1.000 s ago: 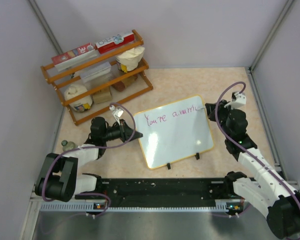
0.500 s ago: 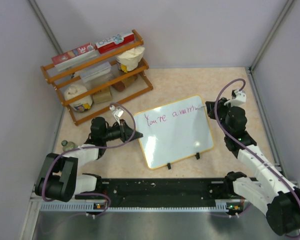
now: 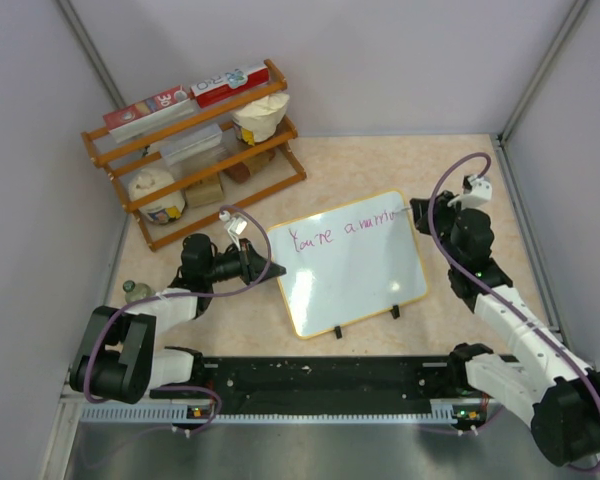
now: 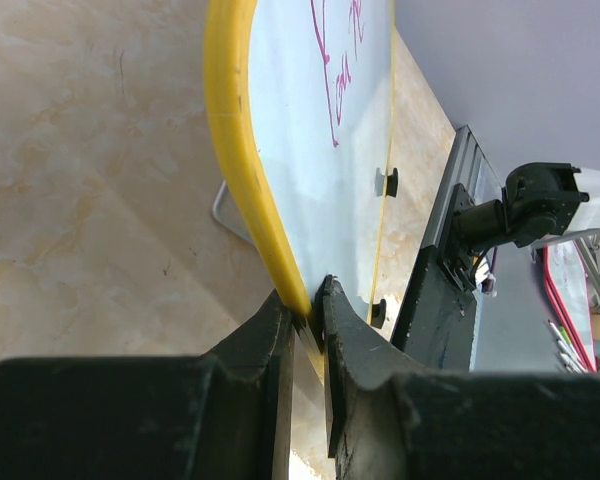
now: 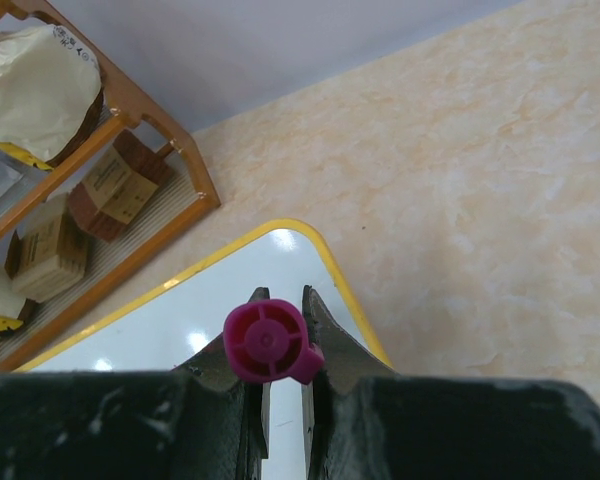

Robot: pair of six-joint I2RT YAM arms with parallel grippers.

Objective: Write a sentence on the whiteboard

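The whiteboard point(image 3: 350, 262) lies near the middle of the table point(image 3: 380, 165), turned at an angle, its two black clips point(image 3: 336, 331) on the near edge. Pink writing point(image 3: 345, 232) runs along its far edge. The left hand point(image 4: 308, 305) is at the board's left corner, its fingers drawn narrow and pinching the yellow rim between them. The right hand point(image 5: 283, 295) is at the far right corner of the board, closed around a pink marker point(image 5: 267, 343). In the right wrist view the marker's round end faces the camera, with the corner of the board just beyond it. A wooden rack point(image 3: 277, 73) with packets and boxes stands at the far left of the table, apart from the board.
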